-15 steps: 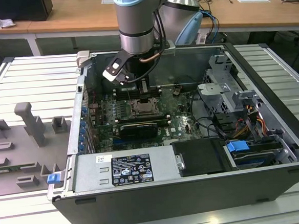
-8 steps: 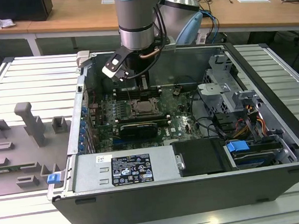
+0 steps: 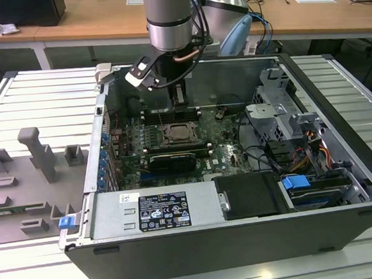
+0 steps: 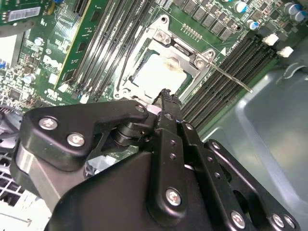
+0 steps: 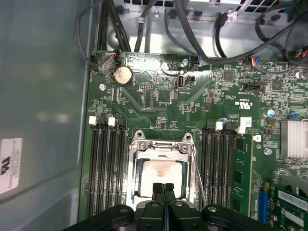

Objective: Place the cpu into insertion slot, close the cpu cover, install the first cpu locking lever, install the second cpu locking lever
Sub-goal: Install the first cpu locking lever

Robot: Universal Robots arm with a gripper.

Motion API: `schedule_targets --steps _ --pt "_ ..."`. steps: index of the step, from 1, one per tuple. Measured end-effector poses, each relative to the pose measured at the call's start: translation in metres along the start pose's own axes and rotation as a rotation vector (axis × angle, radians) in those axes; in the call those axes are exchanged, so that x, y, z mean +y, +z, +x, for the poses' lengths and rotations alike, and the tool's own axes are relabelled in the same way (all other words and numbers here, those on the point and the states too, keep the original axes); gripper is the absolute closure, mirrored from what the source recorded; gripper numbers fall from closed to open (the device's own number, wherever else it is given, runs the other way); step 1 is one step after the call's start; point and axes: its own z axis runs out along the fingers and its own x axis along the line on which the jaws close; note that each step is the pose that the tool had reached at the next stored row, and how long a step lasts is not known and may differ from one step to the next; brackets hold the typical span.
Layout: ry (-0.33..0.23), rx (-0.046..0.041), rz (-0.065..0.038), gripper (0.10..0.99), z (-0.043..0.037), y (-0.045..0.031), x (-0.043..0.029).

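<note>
Gripper fingers pressed together, nothing clamped between them, tips poised right over the insertion slot. On the exterior view's clock face we put the slot at 6 o'clock from the gripper, close under it. The cpu sits in the slot, its pale face showing through the window of the cpu cover, which looks laid down over it. The locking lever, a thin wire, runs along the slot's side beside the memory slots. Its free end stands out over them, so we judge it unlatched. Gripper tips are nearer the cpu's edge than the lever.
</note>
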Motion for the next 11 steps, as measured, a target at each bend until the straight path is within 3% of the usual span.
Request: schedule_targets --steps 4,7,11 --pt "0.000 -0.0001 0.000 0.980 0.0000 -0.0102 0.0009" --pt "-0.006 0.0007 0.000 0.980 0.0000 -0.0129 0.0011" --pt "-0.093 0.0078 0.000 0.980 0.0000 -0.0130 0.0011"
